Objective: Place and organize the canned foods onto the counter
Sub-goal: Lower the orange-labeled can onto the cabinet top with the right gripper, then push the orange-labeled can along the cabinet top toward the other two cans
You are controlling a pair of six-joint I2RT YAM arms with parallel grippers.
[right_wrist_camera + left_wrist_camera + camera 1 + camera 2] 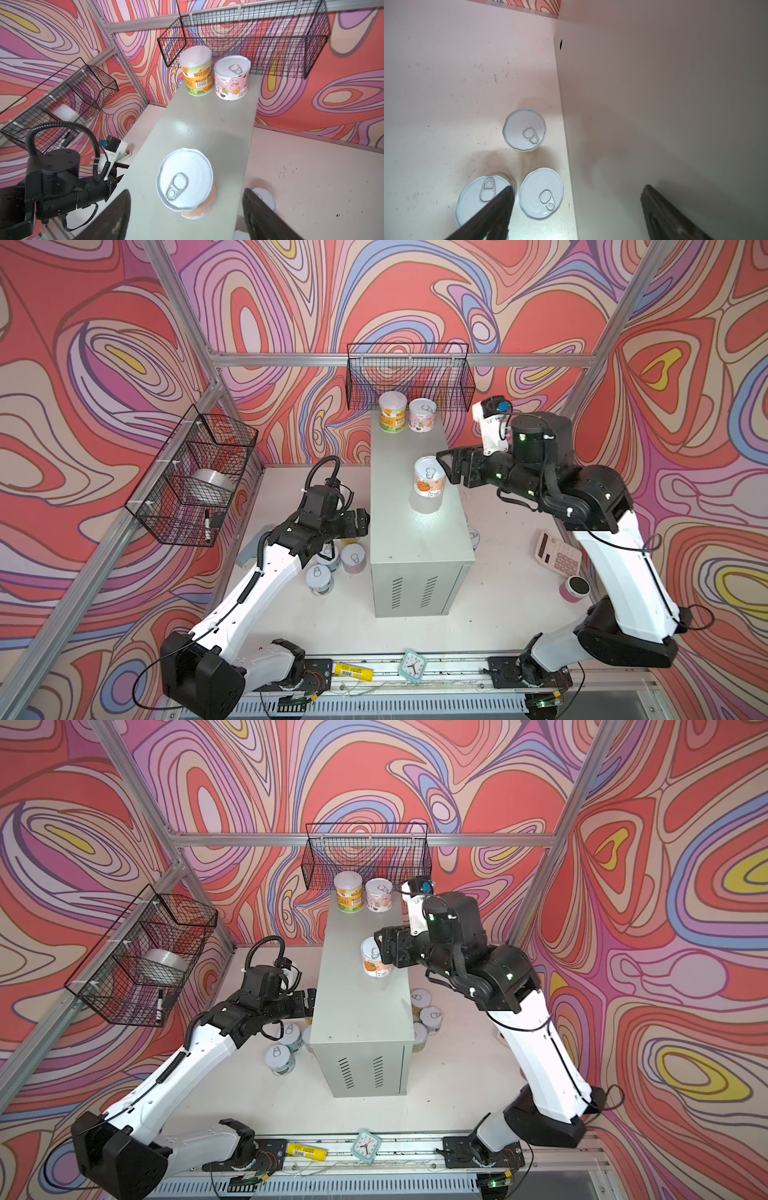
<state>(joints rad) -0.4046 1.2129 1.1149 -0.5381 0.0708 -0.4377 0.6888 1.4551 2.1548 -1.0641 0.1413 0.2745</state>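
The pale grey-green counter (pixel 419 531) stands mid-table. At its far end a yellow-and-green can (pixel 392 411) and a pink can (pixel 422 415) stand side by side. An orange can (pixel 429 477) (pixel 187 182) stands upright near the middle. My right gripper (pixel 446 467) (pixel 186 192) is open just above and to the right of it, not yet around it. My left gripper (pixel 359 522) (pixel 578 187) is open and empty, low beside the counter's left wall. Under it four cans (pixel 524 128) (pixel 540 193) (pixel 477 199) stand on the table. More cans (pixel 431 1019) stand right of the counter.
A black wire basket (pixel 409 377) hangs just behind the far cans. Another basket (pixel 195 477) on the left wall holds a tape roll. On the right of the table lie a calculator (pixel 559 558) and a pink cylinder (pixel 575 588). A small clock (pixel 413 666) sits at the front rail.
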